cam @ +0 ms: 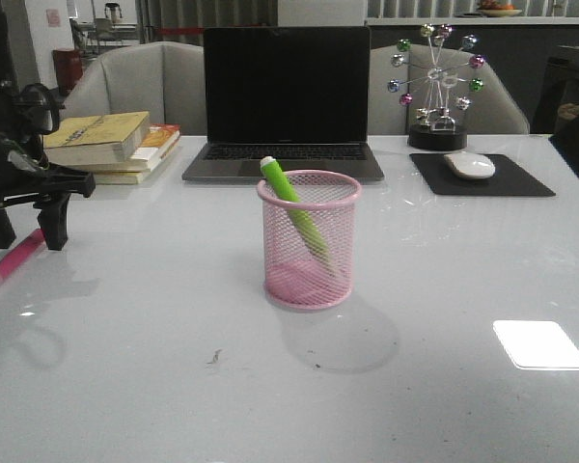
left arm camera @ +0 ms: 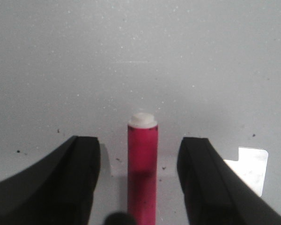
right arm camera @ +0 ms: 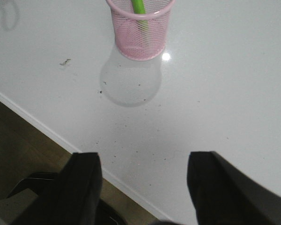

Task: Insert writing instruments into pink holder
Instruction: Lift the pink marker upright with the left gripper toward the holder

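At far left of the tabletop (cam: 125,318), left pincer (left arm camera: 138,154) spread wide, straddling the magenta marker (left arm camera: 142,168), lying flat, ungrasped. Green marker (cam: 294,207) already leans inside pink holder (cam: 309,241). Step: second pickup. Next, probably lower, close on barrel. Right pincer (right arm camera: 143,183) wide, empty.

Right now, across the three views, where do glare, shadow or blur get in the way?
Front view: a bright window reflection glares on the table; the cup casts a soft round shadow toward the camera. Left wrist view: the pink marker and the dark fingers look soft, and a bright patch sits beside one finger. Right wrist view: a small hotspot by the cup's base; the fingers are blurred.
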Available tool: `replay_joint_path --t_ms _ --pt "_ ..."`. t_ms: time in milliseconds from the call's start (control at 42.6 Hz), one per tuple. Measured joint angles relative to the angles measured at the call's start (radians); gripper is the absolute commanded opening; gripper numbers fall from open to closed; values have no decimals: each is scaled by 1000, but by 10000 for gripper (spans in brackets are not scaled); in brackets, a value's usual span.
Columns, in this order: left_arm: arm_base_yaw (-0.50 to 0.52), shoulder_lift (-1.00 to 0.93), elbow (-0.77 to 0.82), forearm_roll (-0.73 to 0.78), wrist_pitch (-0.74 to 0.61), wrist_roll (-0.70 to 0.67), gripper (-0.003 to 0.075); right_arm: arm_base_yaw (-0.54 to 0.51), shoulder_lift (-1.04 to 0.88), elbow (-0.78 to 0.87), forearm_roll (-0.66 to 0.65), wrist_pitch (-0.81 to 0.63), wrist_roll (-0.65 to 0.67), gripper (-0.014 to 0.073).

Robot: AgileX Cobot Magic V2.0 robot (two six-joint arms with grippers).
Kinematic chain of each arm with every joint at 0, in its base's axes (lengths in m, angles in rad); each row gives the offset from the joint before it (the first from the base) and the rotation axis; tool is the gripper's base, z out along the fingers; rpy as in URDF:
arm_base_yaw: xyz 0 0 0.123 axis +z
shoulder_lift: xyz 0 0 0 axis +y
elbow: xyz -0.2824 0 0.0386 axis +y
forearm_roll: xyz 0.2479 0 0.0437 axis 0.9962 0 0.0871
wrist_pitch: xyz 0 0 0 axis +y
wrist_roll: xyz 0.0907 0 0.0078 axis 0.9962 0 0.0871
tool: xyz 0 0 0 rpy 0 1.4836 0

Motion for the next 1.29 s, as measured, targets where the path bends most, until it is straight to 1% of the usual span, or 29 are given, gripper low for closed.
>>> replay_joint_path --t_ms 282,446,564,658,799,939,1174,1292 --pt "0 5 -11 -1 30 3 174 0 0 0 0 0 0 508" --pt "0 6 -24 -1 57 10 102 0 0 0 0 0 0 508" --pt "0 -34 -17 -20 68 10 92 0 0 0 0 0 0 508" --pt "-2 -120 29 -54 29 19 92 0 0 0 0 0 0 508" --pt "-27 -293 163 -88 -96 36 92 0 0 0 0 0 0 508" --pt "-87 -507 333 -98 -265 40 92 0 0 0 0 0 0 508" --pt "-224 -821 607 -103 -605 44 92 0 0 0 0 0 0 508" --pt "-306 -917 715 -103 -791 44 92 0 0 0 0 0 0 508"
